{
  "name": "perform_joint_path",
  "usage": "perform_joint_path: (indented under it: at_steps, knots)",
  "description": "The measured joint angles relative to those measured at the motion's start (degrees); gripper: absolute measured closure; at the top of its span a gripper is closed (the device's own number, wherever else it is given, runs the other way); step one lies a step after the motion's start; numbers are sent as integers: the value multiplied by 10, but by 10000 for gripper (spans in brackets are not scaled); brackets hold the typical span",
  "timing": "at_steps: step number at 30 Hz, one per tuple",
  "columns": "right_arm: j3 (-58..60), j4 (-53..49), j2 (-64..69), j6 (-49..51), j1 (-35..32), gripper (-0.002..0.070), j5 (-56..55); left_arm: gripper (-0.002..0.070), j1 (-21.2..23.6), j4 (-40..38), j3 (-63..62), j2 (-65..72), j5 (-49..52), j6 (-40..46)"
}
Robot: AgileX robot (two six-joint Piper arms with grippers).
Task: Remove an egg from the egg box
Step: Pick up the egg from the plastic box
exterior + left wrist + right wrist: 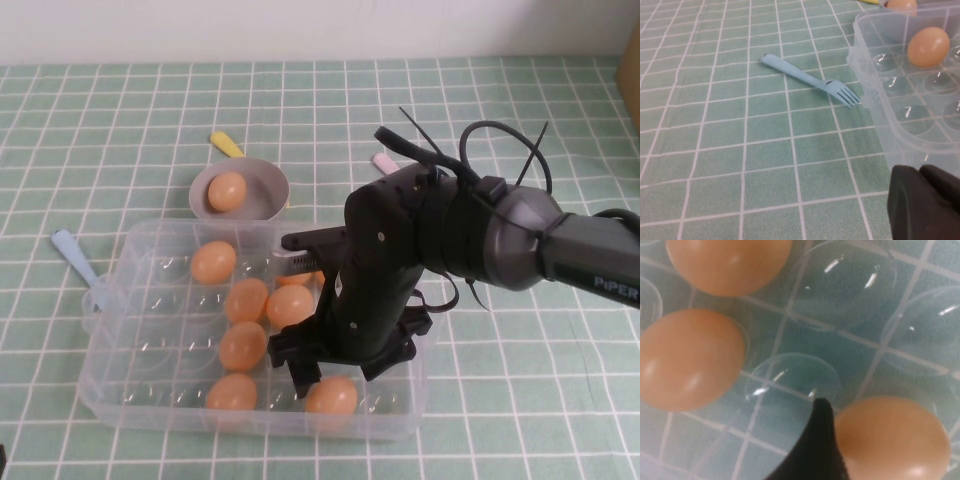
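The clear egg box (130, 330) lies at the front of the table and holds several orange-tan eggs. My right gripper (335, 378) reaches down into its front right part, open, with its fingers on either side of one egg (331, 397) that sits in its dimple. In the right wrist view one black finger (819, 440) stands right beside that egg (890, 440), and the other finger is out of frame. My left gripper (919, 172) is held nearly level beside the box's left wall (900, 125), fingers pressed together and holding nothing.
A small grey bowl (272, 182) with one egg (227, 190) stands just behind the box. A blue fork (75, 255) (810, 82) lies left of the box. A yellow utensil (226, 144) lies behind the bowl and a pink one (384, 162) to its right.
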Motion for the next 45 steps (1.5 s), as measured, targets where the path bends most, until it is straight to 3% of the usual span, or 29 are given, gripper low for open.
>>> perform_joint_path:
  at_steps: [45]
  knots:
    - [0, 2, 17, 4, 0, 101, -5, 678, 0, 0, 0, 0, 1, 0]
